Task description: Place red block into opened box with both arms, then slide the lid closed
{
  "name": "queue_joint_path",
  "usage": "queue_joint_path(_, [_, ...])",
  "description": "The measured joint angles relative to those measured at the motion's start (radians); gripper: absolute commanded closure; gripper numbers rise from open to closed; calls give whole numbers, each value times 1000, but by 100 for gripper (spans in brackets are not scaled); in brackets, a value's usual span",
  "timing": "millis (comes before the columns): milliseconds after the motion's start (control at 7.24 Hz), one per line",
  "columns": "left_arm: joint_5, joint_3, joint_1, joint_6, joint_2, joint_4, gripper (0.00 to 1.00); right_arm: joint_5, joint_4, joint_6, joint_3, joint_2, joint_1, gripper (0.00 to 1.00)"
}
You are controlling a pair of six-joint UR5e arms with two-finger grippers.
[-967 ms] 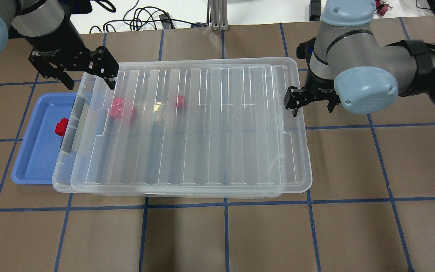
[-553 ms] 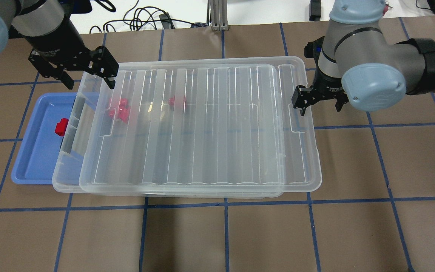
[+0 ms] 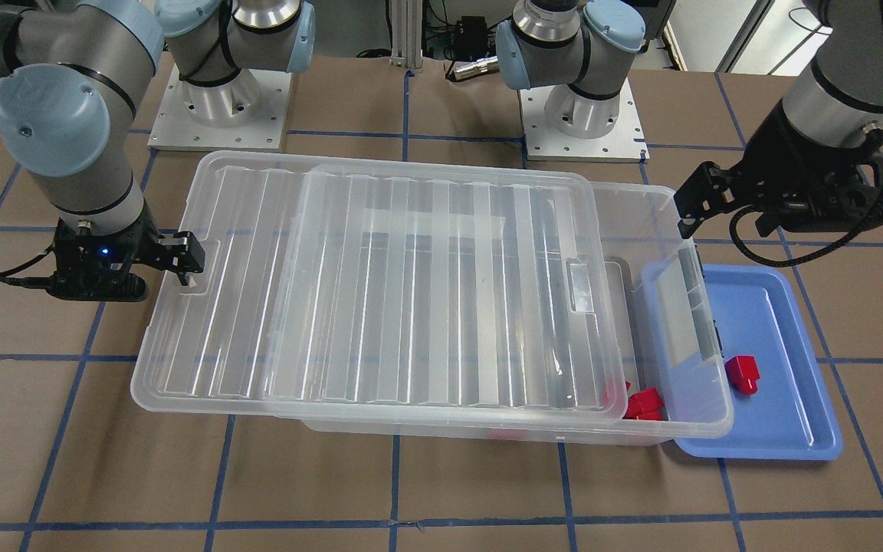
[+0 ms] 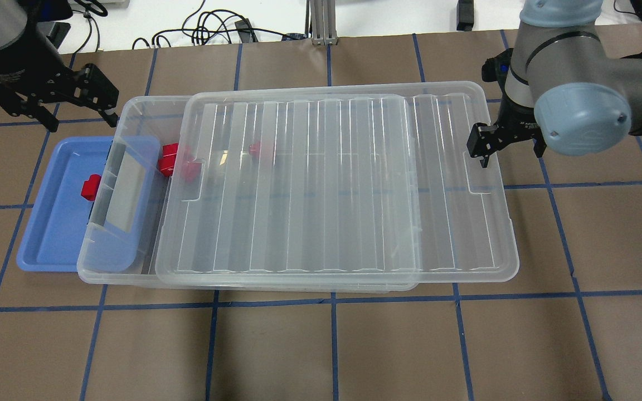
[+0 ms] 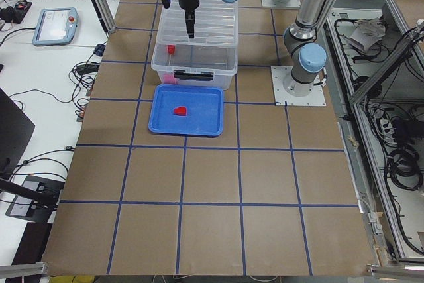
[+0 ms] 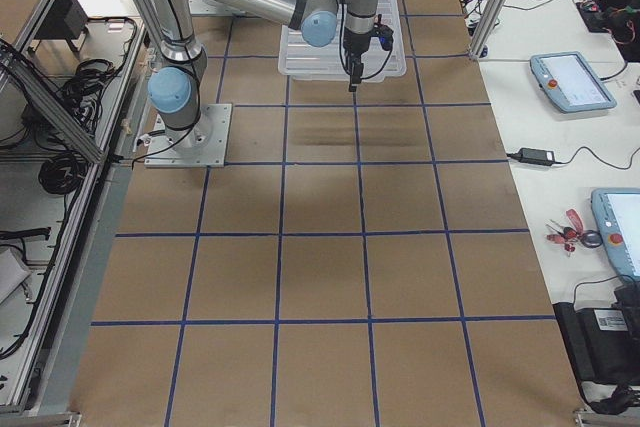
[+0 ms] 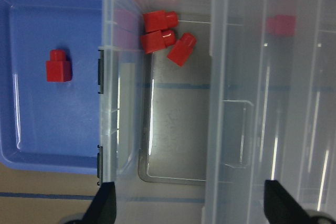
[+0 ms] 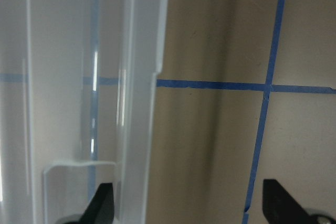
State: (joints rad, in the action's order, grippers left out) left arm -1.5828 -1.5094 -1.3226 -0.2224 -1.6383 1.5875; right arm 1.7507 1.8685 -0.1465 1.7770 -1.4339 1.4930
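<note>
One red block (image 4: 91, 186) (image 7: 58, 65) lies in the blue tray. Three more (image 7: 163, 38) sit in the uncovered left end of the clear box (image 4: 131, 108), and another (image 4: 259, 149) shows blurred under the lid. The ribbed lid (image 4: 354, 184) (image 3: 380, 307) rests on the box, shifted towards the robot's right and overhanging that end. My right gripper (image 4: 509, 151) (image 8: 191, 208) is open and straddles the lid's right edge beside its handle recess. My left gripper (image 4: 78, 114) (image 3: 725, 221) hangs open and empty behind the tray, apart from the box.
The blue tray (image 4: 48, 245) lies against the box's left end, partly under it. Cables and a metal post (image 4: 321, 22) are beyond the table's far edge. The two arm bases (image 3: 215, 100) stand behind the box in the front-facing view.
The lid has slid to the right with my right gripper, uncovering the box's left end. My left gripper has drawn back to the left, away from the box corner.
</note>
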Motion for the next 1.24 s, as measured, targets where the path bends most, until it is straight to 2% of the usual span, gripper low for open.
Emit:
queue_joint_path(553, [1, -27, 169, -255, -83, -90, 0, 50, 1, -37, -1, -1, -53, 0])
queue_joint_path(967, [1, -112, 246, -308, -186, -305, 0, 58, -1, -47, 0, -2, -92, 0])
queue_joint_path(1244, [16, -132, 264, -322, -257, -373, 0, 58, -2, -54, 1, -2, -96, 0])
